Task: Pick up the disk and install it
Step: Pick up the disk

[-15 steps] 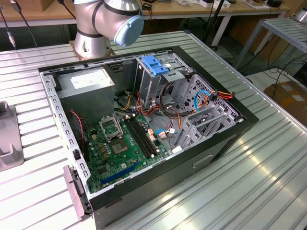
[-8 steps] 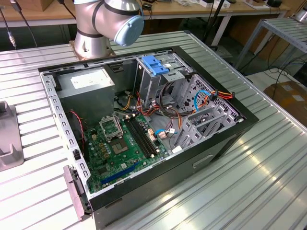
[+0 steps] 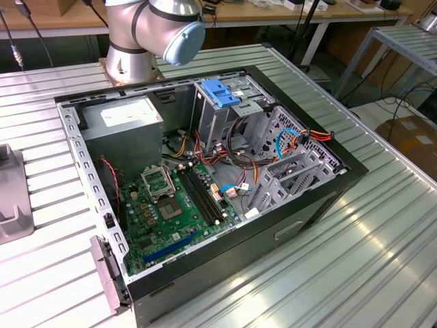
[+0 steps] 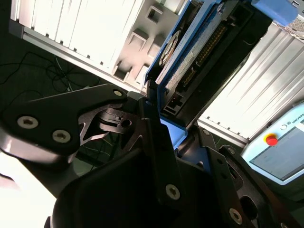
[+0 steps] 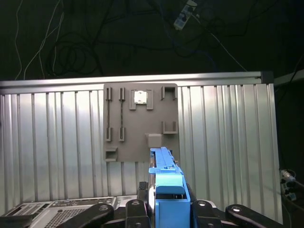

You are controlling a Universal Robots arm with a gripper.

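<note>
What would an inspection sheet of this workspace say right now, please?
Surface: ribbed metal table, carrying an open computer case.
Job's things: the disk, blue-railed, held in the pincer.
Clutter: grey slotted plate lying flat on the table.
Grippers: pincer shut on the disk.
Cables: coloured wires inside the case; loose leads on the dark floor beyond the table edge.
Surroundings: benches behind the table; pendant with a red button.
</note>
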